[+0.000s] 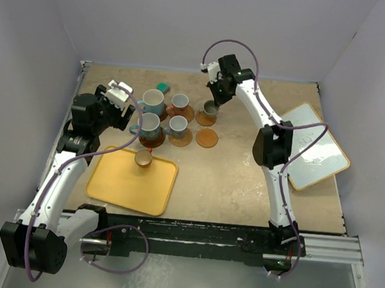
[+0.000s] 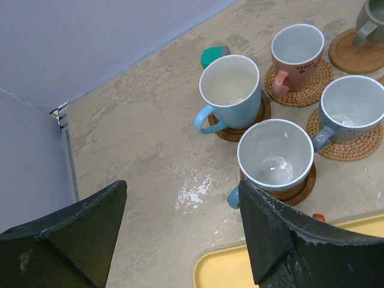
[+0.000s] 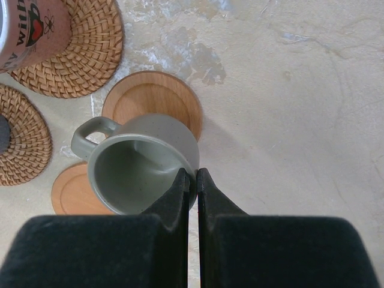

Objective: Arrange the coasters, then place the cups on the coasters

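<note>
Top view: pinching the grey-olive cup in the right gripper, at 12 o'clock of a wooden coaster. Left wrist: holding the left gripper spread, empty, blue cups at 1 o'clock. Right wrist: clamping the cup's rim at 5 o'clock.

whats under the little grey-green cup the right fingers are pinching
A smooth wooden coaster shows beyond the cup, a second coaster below its handle. The cup covers part of both, so whether its base touches either is hidden.

The grey-olive mug is plain, the coasters ringed orange or woven tan, the tray yellow.
</note>
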Tool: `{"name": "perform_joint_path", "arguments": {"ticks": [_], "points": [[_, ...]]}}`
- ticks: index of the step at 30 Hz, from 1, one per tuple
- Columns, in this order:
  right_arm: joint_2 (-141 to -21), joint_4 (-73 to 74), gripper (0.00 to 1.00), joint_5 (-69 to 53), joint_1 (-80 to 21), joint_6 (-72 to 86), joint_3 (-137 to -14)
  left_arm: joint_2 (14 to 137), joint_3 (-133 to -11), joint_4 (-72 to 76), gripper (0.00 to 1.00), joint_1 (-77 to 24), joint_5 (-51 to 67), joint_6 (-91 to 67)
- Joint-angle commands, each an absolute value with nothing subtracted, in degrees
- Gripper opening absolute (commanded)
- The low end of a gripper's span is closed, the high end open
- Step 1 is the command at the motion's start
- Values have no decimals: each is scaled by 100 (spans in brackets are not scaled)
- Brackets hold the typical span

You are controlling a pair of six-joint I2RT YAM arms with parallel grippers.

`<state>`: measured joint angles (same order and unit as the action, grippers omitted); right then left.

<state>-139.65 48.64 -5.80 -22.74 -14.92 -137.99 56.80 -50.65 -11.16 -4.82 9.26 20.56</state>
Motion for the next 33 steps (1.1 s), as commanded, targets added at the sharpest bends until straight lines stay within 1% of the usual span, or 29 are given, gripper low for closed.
{"name": "perform_joint_path", "arguments": {"ticks": [1,33], "points": [[-13996,4824,0,-803,-2276,-1429,-14089,5652,-5020,-844,72,-431,1087,2096],[-14422,4761,0,-984,-2283,-1445,-14251,5715,-4975,-853,72,-430,1160,2171]]}}
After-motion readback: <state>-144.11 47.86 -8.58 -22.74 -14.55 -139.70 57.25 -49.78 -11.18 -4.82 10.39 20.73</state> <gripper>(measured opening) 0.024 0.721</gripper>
